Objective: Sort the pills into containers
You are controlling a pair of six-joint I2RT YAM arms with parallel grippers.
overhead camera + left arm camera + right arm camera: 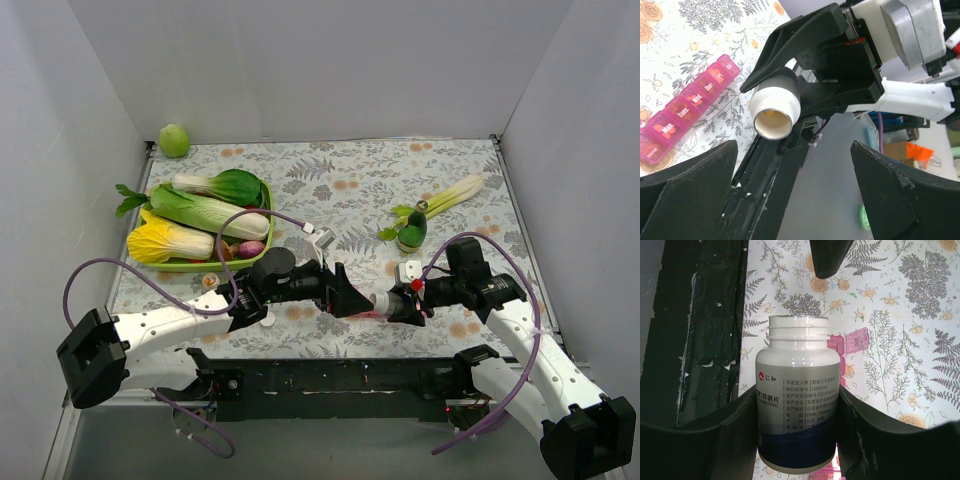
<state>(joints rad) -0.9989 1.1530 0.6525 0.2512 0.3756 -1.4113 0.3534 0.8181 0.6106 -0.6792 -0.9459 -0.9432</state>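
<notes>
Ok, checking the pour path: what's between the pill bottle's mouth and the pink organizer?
Nothing: the left wrist view shows only bare floral tablecloth between the pill bottle and the pink pill organizer.

Top camera looks down from behind the bases (330,385), whole table (400,170) in view. Left wrist camera faces the bottle (772,112) mouth just ahead of its fingers (690,190); right wrist, nearer, sees it between its own. Both share the organizer (687,107).

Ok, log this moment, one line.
right pincer: shut on bottle, uncapped | left pincer: open | organizer: on table, pills inside
</notes>
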